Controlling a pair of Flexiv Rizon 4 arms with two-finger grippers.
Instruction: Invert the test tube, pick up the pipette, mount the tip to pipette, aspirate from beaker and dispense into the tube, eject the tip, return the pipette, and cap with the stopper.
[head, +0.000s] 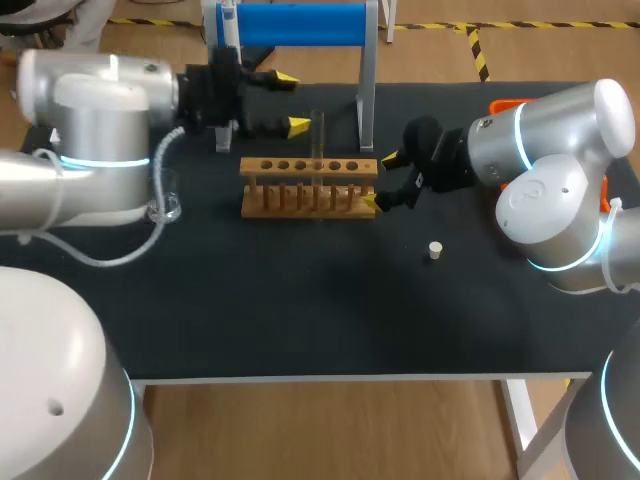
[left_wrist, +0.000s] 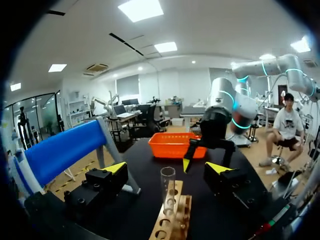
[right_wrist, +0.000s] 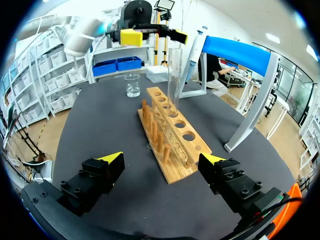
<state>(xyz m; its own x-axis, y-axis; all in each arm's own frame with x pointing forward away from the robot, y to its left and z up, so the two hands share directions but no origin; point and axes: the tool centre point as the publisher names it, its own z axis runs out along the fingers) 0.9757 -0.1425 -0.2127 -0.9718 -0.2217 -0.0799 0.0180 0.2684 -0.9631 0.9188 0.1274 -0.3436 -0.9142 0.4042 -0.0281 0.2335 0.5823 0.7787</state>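
Note:
A clear test tube (head: 318, 135) stands upright in a hole of the wooden rack (head: 308, 185) at mid-table. My left gripper (head: 291, 102) is open just left of the tube's top. In the left wrist view the tube (left_wrist: 167, 192) rises between the spread fingers, touching neither, above the rack (left_wrist: 172, 220). My right gripper (head: 380, 180) hangs open at the rack's right end; in its own view the gripper (right_wrist: 162, 160) faces the rack (right_wrist: 172, 135) and tube (right_wrist: 174, 75). The pipette (head: 228, 30) hangs on the blue stand (head: 300, 22). A white stopper (head: 434, 250) lies right of centre.
A glass beaker (head: 166, 205) stands at the left, under my left arm, and shows beyond the rack in the right wrist view as the beaker (right_wrist: 132, 85). An orange tray (head: 505, 105) sits at the back right. The stand's metal leg (head: 366, 110) rises just behind the rack.

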